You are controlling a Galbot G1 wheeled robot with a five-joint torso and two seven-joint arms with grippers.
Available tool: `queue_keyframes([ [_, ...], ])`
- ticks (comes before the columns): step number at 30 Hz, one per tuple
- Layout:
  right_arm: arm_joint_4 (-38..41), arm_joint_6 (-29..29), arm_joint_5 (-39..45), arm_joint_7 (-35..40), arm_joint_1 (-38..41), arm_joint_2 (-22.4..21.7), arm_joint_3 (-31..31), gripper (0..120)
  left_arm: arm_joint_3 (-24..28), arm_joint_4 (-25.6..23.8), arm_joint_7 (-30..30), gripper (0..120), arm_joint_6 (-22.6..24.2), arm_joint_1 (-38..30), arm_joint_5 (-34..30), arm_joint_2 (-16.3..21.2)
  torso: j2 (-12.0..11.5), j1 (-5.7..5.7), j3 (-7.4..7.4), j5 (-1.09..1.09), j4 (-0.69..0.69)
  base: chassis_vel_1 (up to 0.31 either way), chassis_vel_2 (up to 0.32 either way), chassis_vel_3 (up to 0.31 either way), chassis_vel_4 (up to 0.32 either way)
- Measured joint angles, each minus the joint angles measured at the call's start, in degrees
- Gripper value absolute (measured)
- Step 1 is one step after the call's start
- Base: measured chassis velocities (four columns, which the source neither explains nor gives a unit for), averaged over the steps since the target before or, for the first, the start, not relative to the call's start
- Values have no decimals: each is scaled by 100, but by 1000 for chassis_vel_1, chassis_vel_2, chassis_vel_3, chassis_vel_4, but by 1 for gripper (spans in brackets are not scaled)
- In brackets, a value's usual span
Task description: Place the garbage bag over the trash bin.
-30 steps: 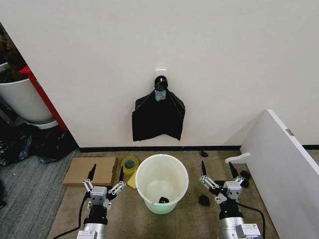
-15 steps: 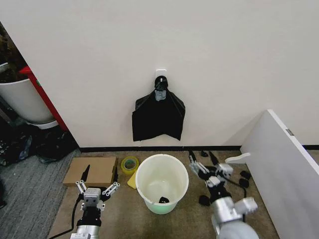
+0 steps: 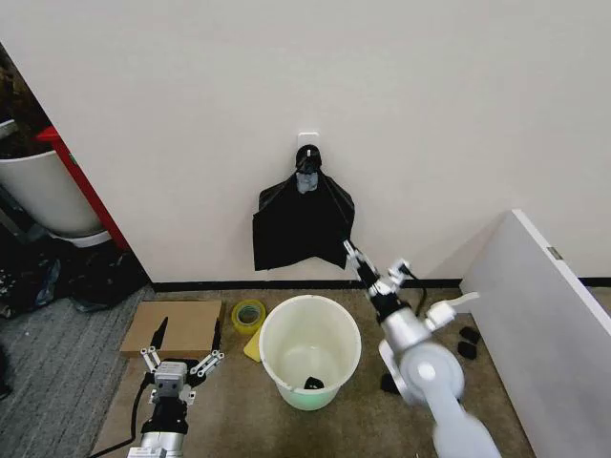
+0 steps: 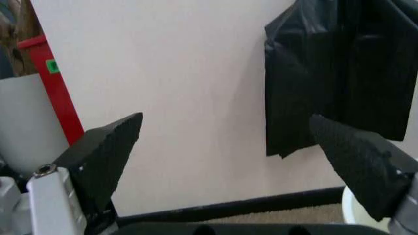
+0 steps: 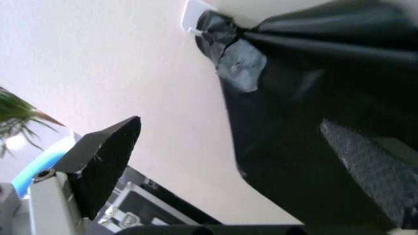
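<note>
Bare white wall carries one bundle of garbage bags (image 3: 303,221), taped to a hook so a sheet can be pulled free. At its lower right edge the right gripper (image 3: 372,270) reaches up, fingers spread, empty. One trash bin (image 3: 310,350) stands unlined beneath; the left gripper (image 3: 178,354) waits splayed beside it.

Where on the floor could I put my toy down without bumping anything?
Bare carpet lies between the flat brown cardboard sheet and the round cream-white plastic trash bin, nearer the robot than the yellow tape roll. Right of the bin it is crowded with small black pieces.
</note>
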Motion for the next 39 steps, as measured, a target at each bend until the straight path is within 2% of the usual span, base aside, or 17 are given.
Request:
queue_keyframes([
  [4, -545, -23, 83, 5, 487, 196, -149, 100, 0, 48, 1, 99, -18, 14, 58, -66, 0, 0, 0, 0, 0, 0, 0, 0, 0],
  [9, -1248, -21, -25, -132, 941, 586, -22, 100, -11, 81, -21, 99, -19, 26, 99, -109, 0, 0, 0, 0, 0, 0, 0, 0, 0],
  [10, -1649, 4, -88, -229, 1241, 829, 80, 100, -39, 83, -48, 99, -15, 44, 102, -105, 0, 0, 0, 0, 0, 0, 0, 0, 0],
  [15, -1839, 5, -247, -132, 1564, 1081, 90, 100, -50, 116, -91, 99, 4, 29, 102, -126, 0, -1, -1, 0, -1, 0, 0, 0, 0],
  [20, -2202, 69, -452, -148, 1844, 1146, 92, 99, -22, 138, -97, 99, 8, 13, 107, -180, 0, -1, -1, 0, 0, 0, 0, 0, 0],
  [23, -2375, 100, -589, -243, 1945, 1146, 59, 94, -34, 173, -88, 99, 8, -5, 110, -181, 0, -1, 0, 0, -2, 0, 0, 0, 0],
  [27, -2644, 160, -697, -347, 2102, 1142, 34, 78, -52, 215, -89, 98, 0, -20, 106, -194, 0, -1, 0, 0, 0, 0, 0, 0, 0],
  [31, -2764, 188, -715, -418, 2178, 1139, 42, 76, -33, 246, -91, 98, -6, -49, 94, -213, 0, -1, -1, 1, -1, 0, 0, 0, 0],
  [35, -2889, 261, -755, -575, 2257, 1136, 67, 58, -19, 328, -108, 98, -19, -94, 88, -224, 0, -1, -1, 0, -1, 0, 0, 0, 0],
  [39, -2953, 283, -755, -643, 2288, 1133, 73, 47, -16, 339, -108, 98, -19, -116, 82, -221, 0, -1, -1, 1, -1, 0, 0, 0, 0],
])
